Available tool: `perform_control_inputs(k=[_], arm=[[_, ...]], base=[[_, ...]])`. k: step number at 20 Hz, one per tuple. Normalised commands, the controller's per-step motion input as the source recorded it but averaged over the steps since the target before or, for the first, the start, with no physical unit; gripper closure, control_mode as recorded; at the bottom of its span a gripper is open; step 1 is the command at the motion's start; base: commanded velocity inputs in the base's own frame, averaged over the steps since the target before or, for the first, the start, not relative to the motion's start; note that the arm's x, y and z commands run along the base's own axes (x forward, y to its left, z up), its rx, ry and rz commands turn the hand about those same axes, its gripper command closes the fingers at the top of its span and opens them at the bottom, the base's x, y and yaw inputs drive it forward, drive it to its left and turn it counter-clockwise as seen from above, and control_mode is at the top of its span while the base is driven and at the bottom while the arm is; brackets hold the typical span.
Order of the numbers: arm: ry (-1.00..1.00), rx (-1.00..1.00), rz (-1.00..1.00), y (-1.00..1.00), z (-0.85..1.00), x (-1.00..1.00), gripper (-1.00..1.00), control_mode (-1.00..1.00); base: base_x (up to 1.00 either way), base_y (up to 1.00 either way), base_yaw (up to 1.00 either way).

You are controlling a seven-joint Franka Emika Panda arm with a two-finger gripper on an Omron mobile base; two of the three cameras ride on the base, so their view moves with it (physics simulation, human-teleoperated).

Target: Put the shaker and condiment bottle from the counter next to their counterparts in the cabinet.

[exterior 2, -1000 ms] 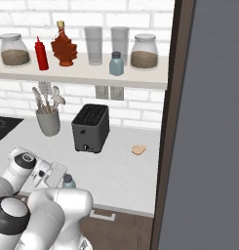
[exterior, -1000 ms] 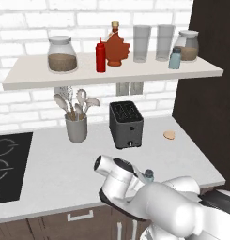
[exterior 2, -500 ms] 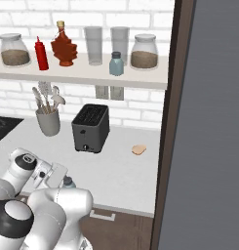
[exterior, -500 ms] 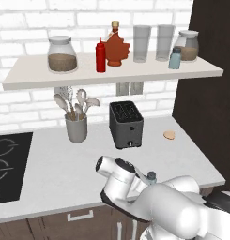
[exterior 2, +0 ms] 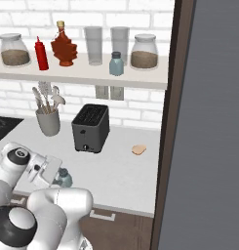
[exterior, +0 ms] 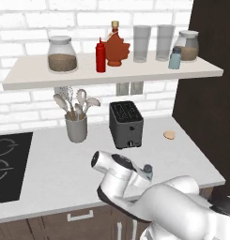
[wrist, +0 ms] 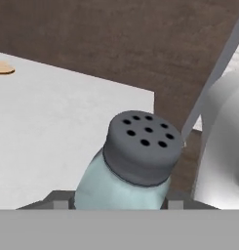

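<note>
- Looking along my gripper (wrist: pixel 120 207), I see the shaker (wrist: pixel 131 163) right between the finger tips, tilted, its holed grey cap towards me.
- I cannot tell whether the gripper is clamped on it; the tips are mostly hidden.
- Low over the counter (exterior: pixel 50 183), near its front edge, the shaker (exterior: pixel 147 171) sits beside my arm.
- Far above the gripper on the cabinet (exterior: pixel 111 75), the condiment bottle (exterior: pixel 101 56) touches or nearly touches the maple-leaf syrup bottle (exterior: pixel 116 48); the twin shaker (exterior: pixel 174 57) stands well right.
</note>
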Motion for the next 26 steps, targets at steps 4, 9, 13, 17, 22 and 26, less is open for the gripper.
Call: perform_control_inputs(k=[4,9,13,17,22,26], arm=[[-0.05,0.0,0.18,0.23,0.84,0.08,1.0,-1.0],[-0.06,0.0,0.2,0.09,0.85,0.0,1.0,-1.0],[-0.07,-0.01,0.19,0.0,0.89,0.0,1.0,-1.0],[-0.07,-0.03,0.14,0.0,0.82,0.0,1.0,-1.0],[-0.08,-0.04,0.06,-0.04,0.7,0.0,1.0,-1.0],[-0.13,-0.04,0.0,-0.18,0.6,0.0,1.0,-1.0]], base=[[0.0,0.0,0.0],[0.0,0.0,0.0],[0.0,0.0,0.0],[0.0,0.0,0.0],[0.0,0.0,0.0],[0.0,0.0,0.0]])
